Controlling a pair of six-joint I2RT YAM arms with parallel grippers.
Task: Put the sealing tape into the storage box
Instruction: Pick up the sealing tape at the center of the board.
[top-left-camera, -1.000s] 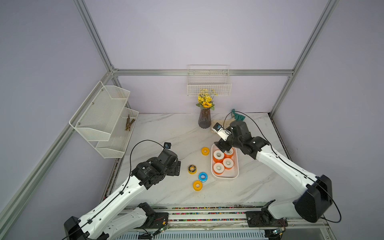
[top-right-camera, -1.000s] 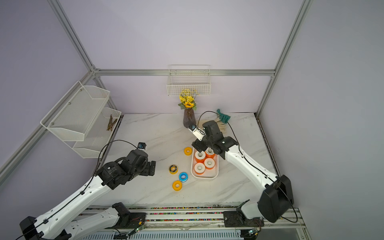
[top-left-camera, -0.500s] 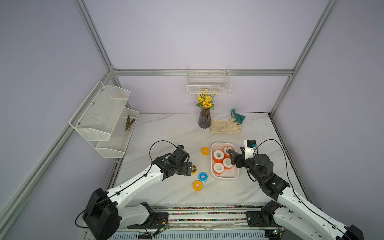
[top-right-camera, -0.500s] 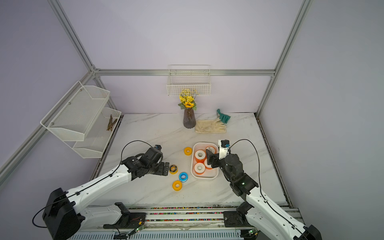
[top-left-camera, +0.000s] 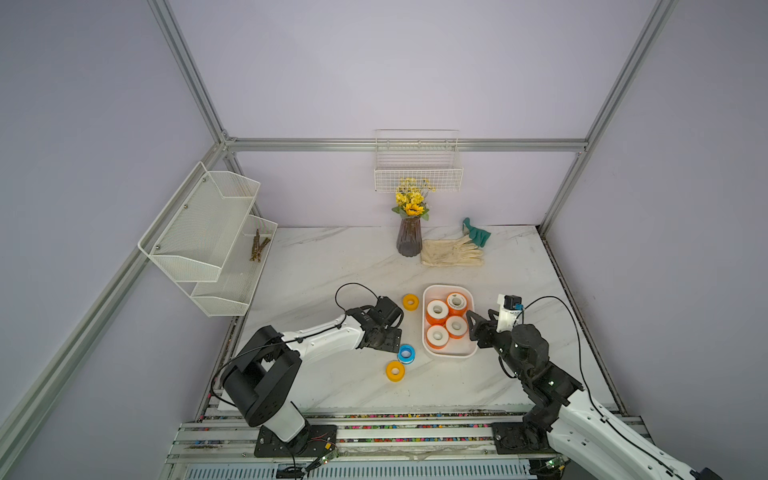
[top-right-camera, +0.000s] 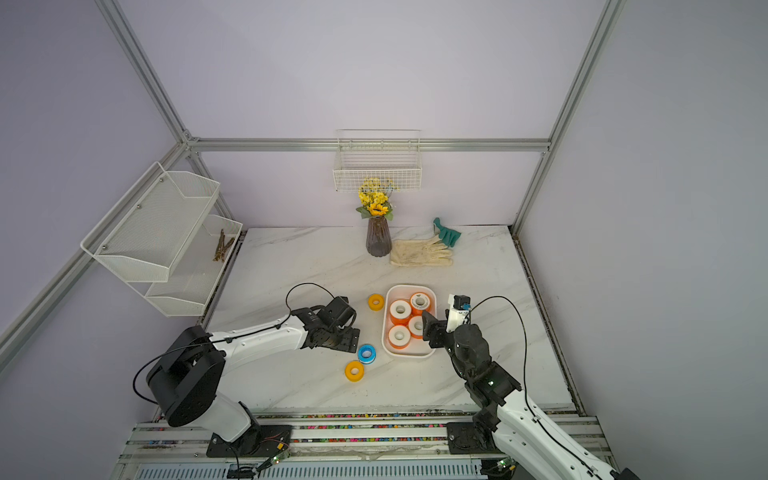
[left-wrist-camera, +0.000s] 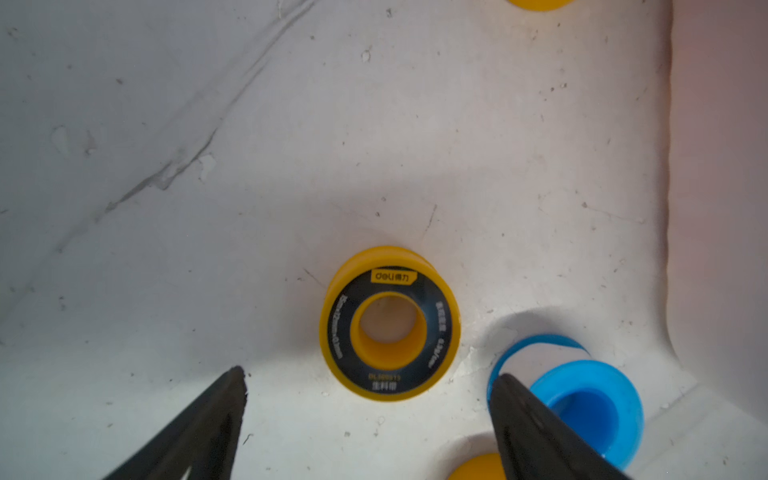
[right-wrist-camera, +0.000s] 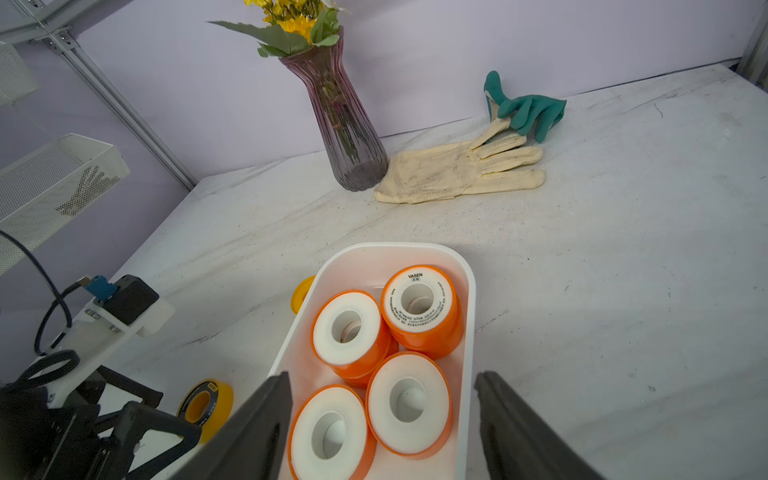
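The storage box (top-left-camera: 448, 286) (top-right-camera: 409, 286) (right-wrist-camera: 390, 247) is a white tub holding several orange sealing tape spools (top-left-camera: 437, 309) (right-wrist-camera: 347, 332) with white faces. On the table left of it lie a yellow spool (top-left-camera: 410, 301), a blue-white spool (top-left-camera: 406, 353) (left-wrist-camera: 590, 403) and another yellow spool (top-left-camera: 395, 370). The black-yellow spool (left-wrist-camera: 389, 324) (right-wrist-camera: 205, 405) lies flat under my left gripper (top-left-camera: 384, 332) (left-wrist-camera: 369, 377), which is open with the spool's near edge just between its tips. My right gripper (top-left-camera: 473, 326) (right-wrist-camera: 382, 376) hangs open and empty over the box's right side.
A vase of yellow flowers (top-left-camera: 409, 241), a cream glove (top-left-camera: 451, 253) and a green glove (top-left-camera: 478, 235) lie at the back of the table. Wire mesh baskets (top-left-camera: 208, 232) hang on the left wall and another (top-left-camera: 417, 170) on the back wall.
My left gripper has moved right and down over the black-yellow spool. My right gripper has drawn back from the box's far end to its right side.
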